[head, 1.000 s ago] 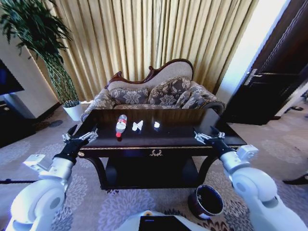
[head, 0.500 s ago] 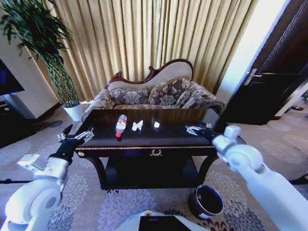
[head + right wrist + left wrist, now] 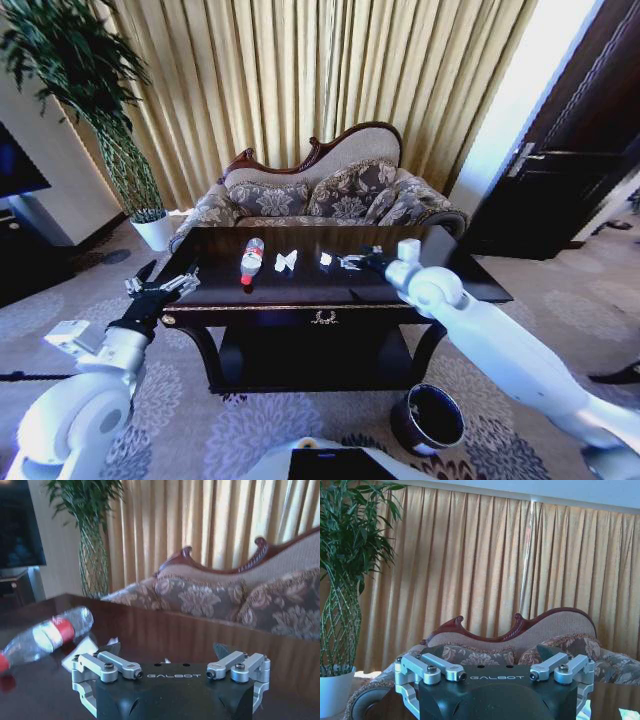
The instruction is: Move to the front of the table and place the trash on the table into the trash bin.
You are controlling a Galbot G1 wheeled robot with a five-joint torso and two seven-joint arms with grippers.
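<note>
The dark glossy table (image 3: 300, 292) stands right in front of me. On its top lie a clear bottle with a red label (image 3: 251, 259), a crumpled white paper (image 3: 285, 261) and a smaller white scrap (image 3: 326, 259). My right gripper (image 3: 349, 263) reaches over the tabletop, open, just right of the small scrap and not touching it. The right wrist view shows the bottle (image 3: 46, 634) and a paper (image 3: 80, 647) beyond the spread fingers (image 3: 108, 648). My left gripper (image 3: 160, 289) hovers open at the table's front left corner. The dark round trash bin (image 3: 428, 418) stands on the carpet at front right.
A patterned sofa (image 3: 320, 195) sits close behind the table. A tall plant in a white pot (image 3: 152, 228) stands at back left, a dark cabinet (image 3: 25, 250) at far left, a dark door (image 3: 560, 190) at right. Patterned carpet surrounds the table.
My right arm has swung from the table's front right corner leftward over the tabletop, to just beside the small scrap. The left arm has barely moved.
</note>
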